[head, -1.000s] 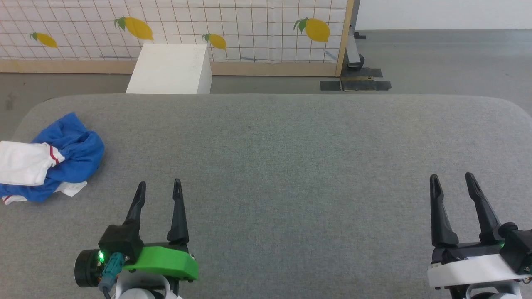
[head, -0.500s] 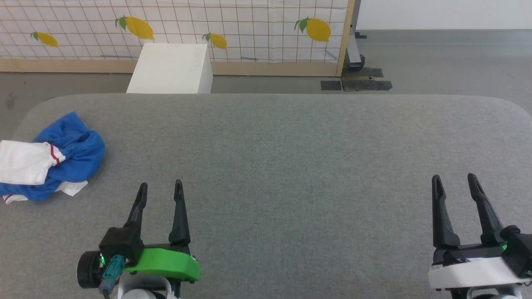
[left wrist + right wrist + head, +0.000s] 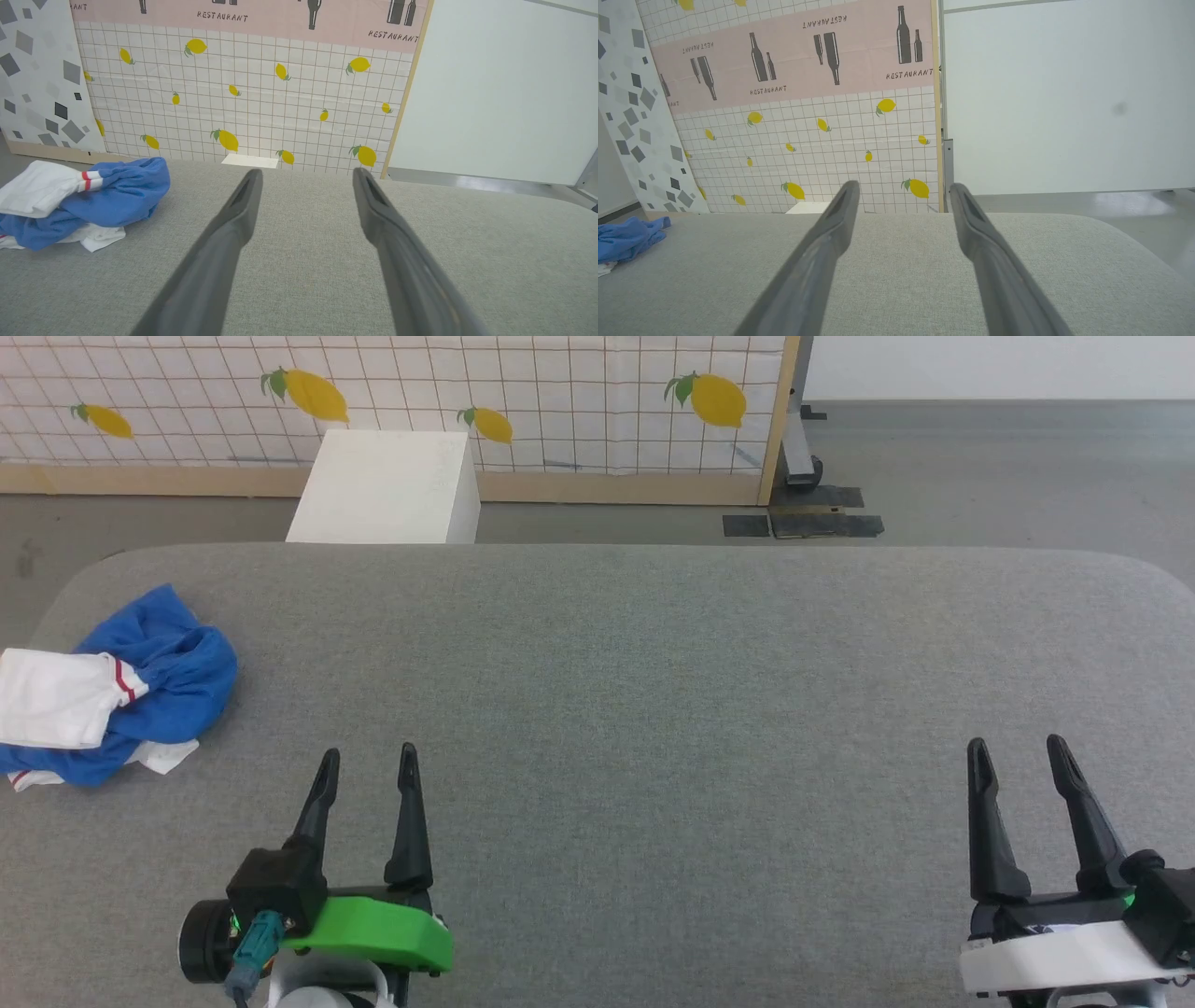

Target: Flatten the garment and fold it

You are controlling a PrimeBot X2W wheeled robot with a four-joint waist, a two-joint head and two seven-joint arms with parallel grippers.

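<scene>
Surface: my work table (image 3: 653, 644), covered in grey woven fabric, with rounded far corners.
Lying on it: the garment (image 3: 177, 681), a crumpled blue heap with a white sleeve and red stripes uppermost.
Place: about ten o'clock from me, near the table's left edge.
Contact: it rests straight on the fabric.

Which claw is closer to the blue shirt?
The left claw. It sits just right of the shirt, nearer the robot; the right claw is far across the table.

Grey fabric-covered table w/ rounded corners (image 3: 653, 663). White rectangular box (image 3: 383, 490) just beyond table's far edge, left of centre. Lemon-print white grid backdrop in wooden frame (image 3: 560, 383) behind box. Black tape patches (image 3: 803, 525) on floor nr backdrop's right post.
</scene>
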